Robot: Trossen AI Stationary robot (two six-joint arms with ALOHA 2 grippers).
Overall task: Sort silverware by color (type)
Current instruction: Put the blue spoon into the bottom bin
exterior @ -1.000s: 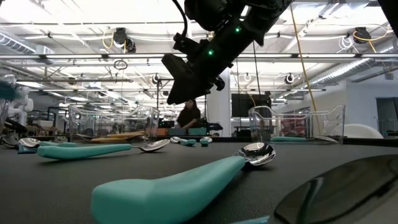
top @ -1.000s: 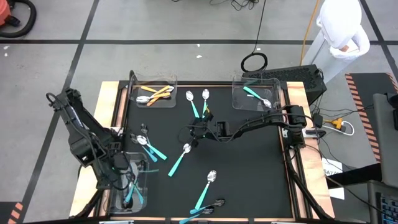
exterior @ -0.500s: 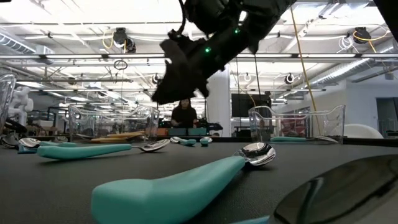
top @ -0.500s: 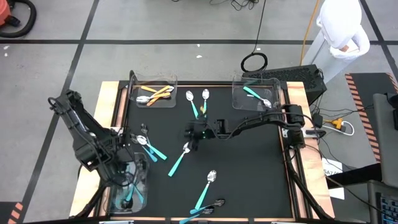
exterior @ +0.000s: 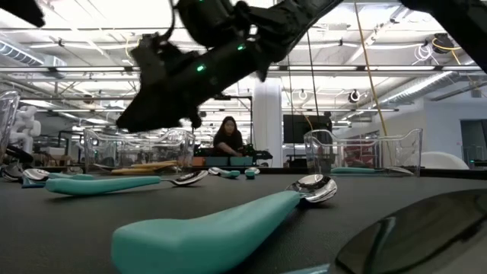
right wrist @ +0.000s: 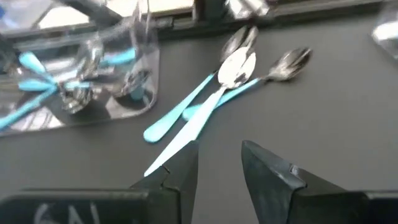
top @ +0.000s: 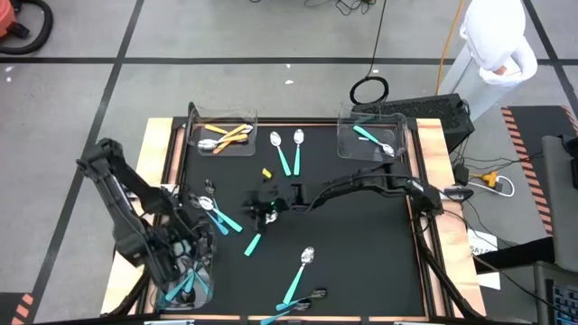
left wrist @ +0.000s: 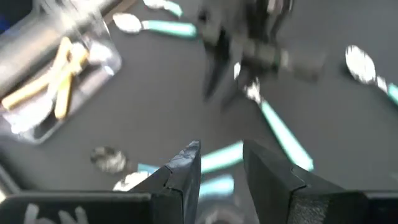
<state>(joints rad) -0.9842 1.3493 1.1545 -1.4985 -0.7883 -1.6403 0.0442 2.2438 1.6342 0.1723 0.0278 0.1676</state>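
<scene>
Three clear bins [top: 224,135], scattered teal spoons [top: 285,159]

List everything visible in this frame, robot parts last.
Black mat: one, covers the table.
Clear bins: three; far left, far right, near left.
Orange-handled spoons: several, in the far-left bin.
Teal spoon: at least one, in the far-right bin.
Teal spoons in the near-left bin: several.
Loose teal spoons: two between the far bins, a few beside the near-left bin, one mid-mat, a few at the near edge.
Small orange piece: one, on the right hand; unclear what.
White object: beyond the far-right corner.
Left hand: open, over the near-left bin.
Right hand: open, over mid-mat.
</scene>
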